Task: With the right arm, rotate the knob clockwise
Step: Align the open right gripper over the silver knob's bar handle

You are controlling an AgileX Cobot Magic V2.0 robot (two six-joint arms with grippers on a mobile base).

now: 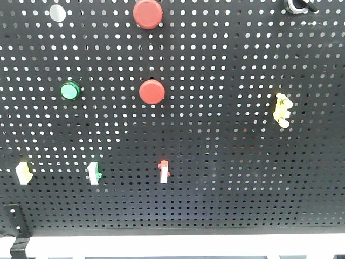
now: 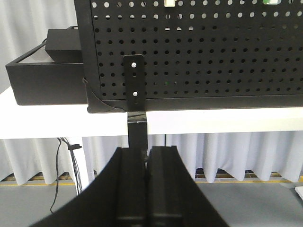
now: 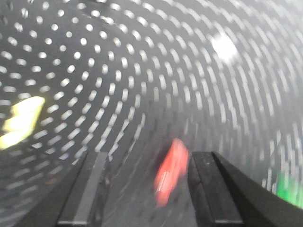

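On the black pegboard (image 1: 226, 162), from left to right: a grey disc (image 1: 56, 12), a green button (image 1: 70, 90), an upper red button (image 1: 147, 13) and a lower red button (image 1: 151, 91). The knob (image 1: 295, 5) sits at the top right edge, partly cropped. The left gripper (image 2: 147, 153) is clenched, jaws pressed together on nothing. The right gripper (image 3: 149, 158) is released, jaws apart, facing the blurred board, with a red switch (image 3: 169, 172) showing between them.

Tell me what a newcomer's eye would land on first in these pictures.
An upper red button and a lower red button glow against the black pegboard, with a green button to their left. The right wrist view is heavily blurred: the right gripper is open, and a red smear shows between its fingers. The knob is cut off at the front view's top right edge.
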